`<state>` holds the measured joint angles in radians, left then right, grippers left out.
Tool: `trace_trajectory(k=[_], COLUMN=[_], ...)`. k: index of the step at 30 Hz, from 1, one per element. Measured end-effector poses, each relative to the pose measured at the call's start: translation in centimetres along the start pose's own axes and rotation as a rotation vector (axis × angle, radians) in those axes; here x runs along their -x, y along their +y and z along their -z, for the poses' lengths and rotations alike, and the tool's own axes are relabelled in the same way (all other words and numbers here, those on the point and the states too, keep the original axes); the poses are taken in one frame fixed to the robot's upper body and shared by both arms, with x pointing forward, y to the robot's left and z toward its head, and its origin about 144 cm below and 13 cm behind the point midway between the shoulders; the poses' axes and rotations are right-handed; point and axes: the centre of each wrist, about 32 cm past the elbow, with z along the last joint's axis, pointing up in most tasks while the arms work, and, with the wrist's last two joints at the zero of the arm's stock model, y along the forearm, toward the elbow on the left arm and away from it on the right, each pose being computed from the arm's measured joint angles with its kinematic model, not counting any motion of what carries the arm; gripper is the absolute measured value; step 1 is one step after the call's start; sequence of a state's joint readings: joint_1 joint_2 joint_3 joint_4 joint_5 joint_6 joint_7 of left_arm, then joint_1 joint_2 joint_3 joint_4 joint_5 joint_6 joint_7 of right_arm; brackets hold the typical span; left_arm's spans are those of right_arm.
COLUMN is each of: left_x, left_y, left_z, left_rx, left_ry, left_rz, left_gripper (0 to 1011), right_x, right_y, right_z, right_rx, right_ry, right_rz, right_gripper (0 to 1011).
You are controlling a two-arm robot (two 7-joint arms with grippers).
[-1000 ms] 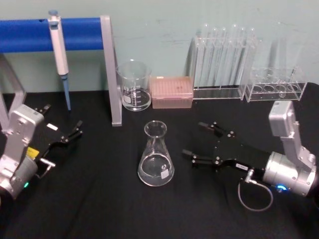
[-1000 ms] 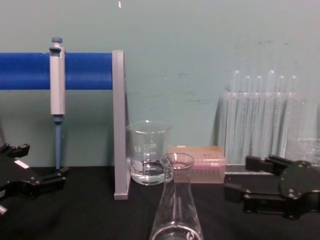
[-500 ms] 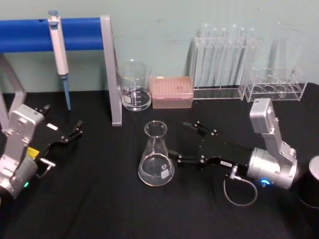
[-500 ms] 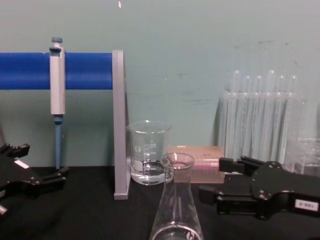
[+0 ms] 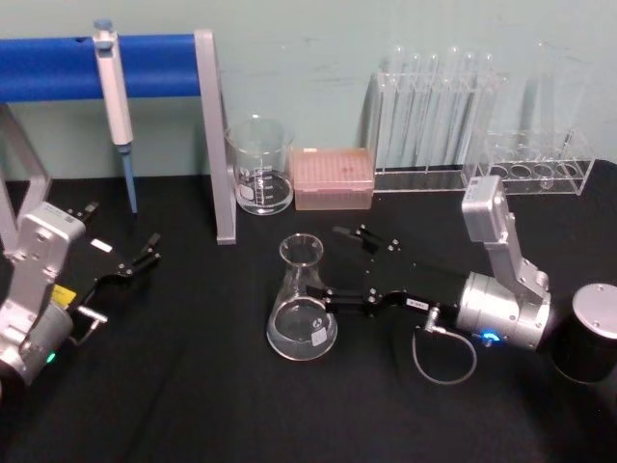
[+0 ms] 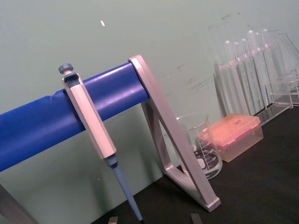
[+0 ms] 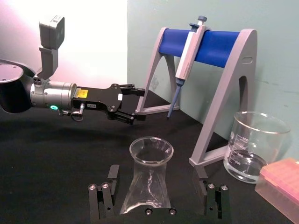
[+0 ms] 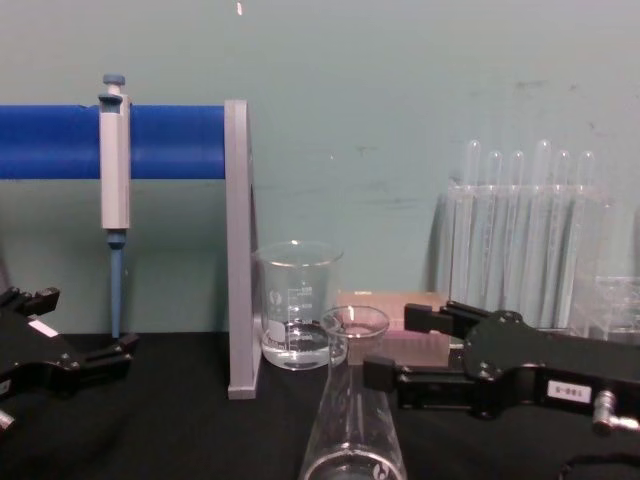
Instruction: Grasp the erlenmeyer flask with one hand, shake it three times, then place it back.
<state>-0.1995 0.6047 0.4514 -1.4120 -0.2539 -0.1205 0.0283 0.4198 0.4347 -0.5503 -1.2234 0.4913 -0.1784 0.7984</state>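
Note:
The clear erlenmeyer flask point(image 5: 302, 301) stands upright on the black table. My right gripper point(image 5: 333, 262) is open just to its right. The near fingertip reaches the flask's sloped wall, and the far one lies behind and to the right of the rim. In the right wrist view the flask point(image 7: 148, 186) sits between the two spread fingers of this gripper point(image 7: 155, 171), apart from both. From the chest the right gripper point(image 8: 400, 345) shows beside the flask point(image 8: 352, 420). My left gripper point(image 5: 135, 262) rests open at the far left.
Behind the flask stand a glass beaker point(image 5: 259, 178), a pink tip box point(image 5: 333, 177) and a grey-framed stand with a blue bar holding a pipette point(image 5: 114, 92). Test tube racks point(image 5: 434, 125) line the back right. A black cylinder point(image 5: 590, 338), part of my right arm, sits at the right edge.
My right arm has slid left across the table, bringing its open fingers from well clear of the flask up to its sides. The flask and the left arm have not moved.

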Motion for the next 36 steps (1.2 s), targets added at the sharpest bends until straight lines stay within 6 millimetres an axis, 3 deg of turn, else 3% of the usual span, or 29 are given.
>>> trace_trajectory(k=[36], left_x=[0.0], left_y=[0.0], left_z=[0.0], left_rx=[0.000], left_ry=[0.000], left_rz=[0.000], left_gripper=[1001], right_x=[-1.4], right_y=[2.9], right_z=[0.5], right_rx=[-0.002], right_ry=[0.027], right_rz=[-0.064], right_gripper=[1000])
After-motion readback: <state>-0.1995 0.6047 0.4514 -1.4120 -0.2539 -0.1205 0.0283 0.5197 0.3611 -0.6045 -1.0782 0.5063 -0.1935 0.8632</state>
